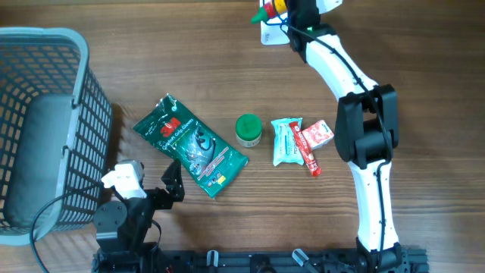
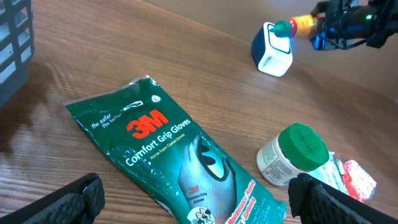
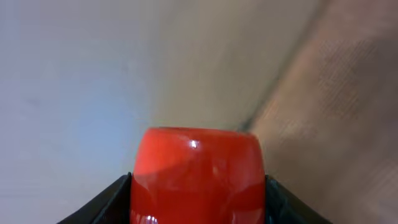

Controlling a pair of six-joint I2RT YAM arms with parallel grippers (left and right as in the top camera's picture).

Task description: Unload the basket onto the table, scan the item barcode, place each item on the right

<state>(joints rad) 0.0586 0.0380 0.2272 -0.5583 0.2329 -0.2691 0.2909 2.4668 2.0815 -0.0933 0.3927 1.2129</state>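
One basket [image 1: 38,32], one glove pack [image 1: 189,144], one jar [image 1: 248,130], one teal packet [image 1: 286,142]

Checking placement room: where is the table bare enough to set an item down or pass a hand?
Bare wood: the wide stretch between basket, glove pack and the bottle in the right gripper; also right of the right arm. Crowded: the row from glove pack through jar to packets.

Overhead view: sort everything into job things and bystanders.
Job: green-tipped bottle, gripped by the right gripper; gloves pack, green-lidded jar, teal packet, red packets, likely waiting to be scanned.
Lying about: basket, white-and-blue stand, open left gripper.
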